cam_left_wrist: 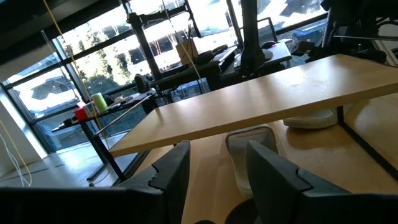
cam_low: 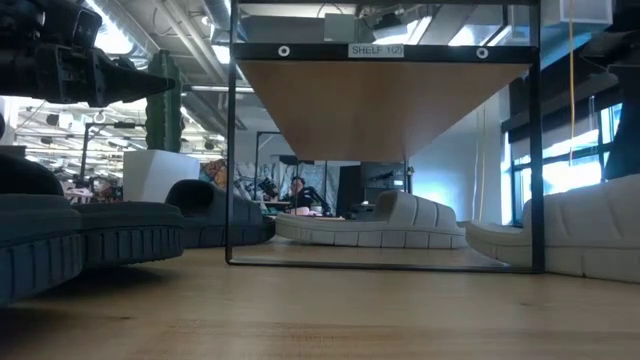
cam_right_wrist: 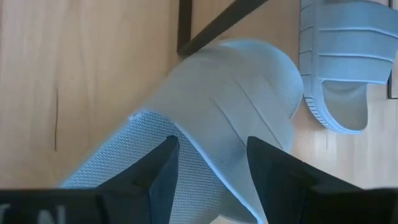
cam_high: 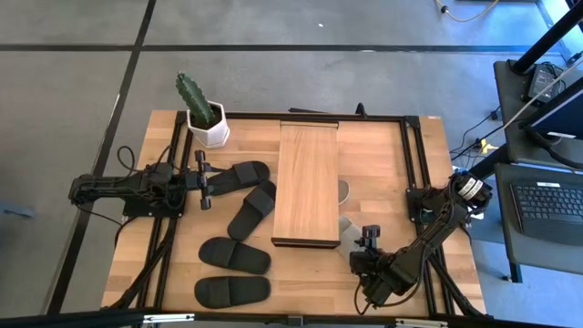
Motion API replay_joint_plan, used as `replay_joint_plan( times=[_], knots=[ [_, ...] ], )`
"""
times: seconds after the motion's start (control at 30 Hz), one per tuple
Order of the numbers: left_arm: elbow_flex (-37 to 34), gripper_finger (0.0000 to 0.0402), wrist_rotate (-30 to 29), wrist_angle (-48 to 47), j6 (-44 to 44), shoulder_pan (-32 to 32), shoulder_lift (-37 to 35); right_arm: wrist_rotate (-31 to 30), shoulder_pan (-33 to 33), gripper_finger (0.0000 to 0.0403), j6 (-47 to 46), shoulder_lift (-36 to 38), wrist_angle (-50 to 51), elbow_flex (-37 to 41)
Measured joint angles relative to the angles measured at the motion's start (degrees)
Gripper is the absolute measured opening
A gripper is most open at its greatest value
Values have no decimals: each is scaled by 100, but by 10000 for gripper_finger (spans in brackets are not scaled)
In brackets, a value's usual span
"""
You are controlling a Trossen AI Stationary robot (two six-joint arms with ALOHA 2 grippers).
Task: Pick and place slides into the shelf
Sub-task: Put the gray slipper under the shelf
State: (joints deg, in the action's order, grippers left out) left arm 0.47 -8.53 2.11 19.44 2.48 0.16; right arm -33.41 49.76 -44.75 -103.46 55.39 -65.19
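Observation:
The shelf [cam_high: 307, 182] stands mid-table, its wood top bare. Several black slides lie to its left, among them one [cam_high: 239, 175] at the back, one [cam_high: 252, 211] beside the shelf and one [cam_high: 235, 255] nearer the front. My left gripper [cam_high: 208, 179] hangs open at the heel of the back black slide, facing the shelf [cam_left_wrist: 261, 106]. Two beige slides lie on the shelf's right: one [cam_high: 343, 193] half under it, the other [cam_high: 349, 228] near its front corner. My right gripper [cam_right_wrist: 214, 180] is open just over that nearer beige slide [cam_right_wrist: 224, 106].
A cactus in a white pot [cam_high: 205, 114] stands at the back left of the table. Dark frame rails [cam_high: 414, 155] run along both sides of the tabletop. A desk with a keyboard [cam_high: 547, 200] stands off to the right.

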Motion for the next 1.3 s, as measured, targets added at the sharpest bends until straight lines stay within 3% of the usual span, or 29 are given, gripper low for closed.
replay_joint_plan(
  times=[0.63,0.8,1.17,1.3],
  knots=[
    [0,147,0,0,15,0,0,0,2,186,-142,0,-79,0],
    [0,147,0,0,11,0,-2,-5,2,148,-129,0,39,-2],
    [0,147,1,0,7,0,-2,-24,2,18,-234,0,65,-2],
    [0,147,2,0,9,0,0,-22,2,11,-610,0,64,-2]
  ],
)
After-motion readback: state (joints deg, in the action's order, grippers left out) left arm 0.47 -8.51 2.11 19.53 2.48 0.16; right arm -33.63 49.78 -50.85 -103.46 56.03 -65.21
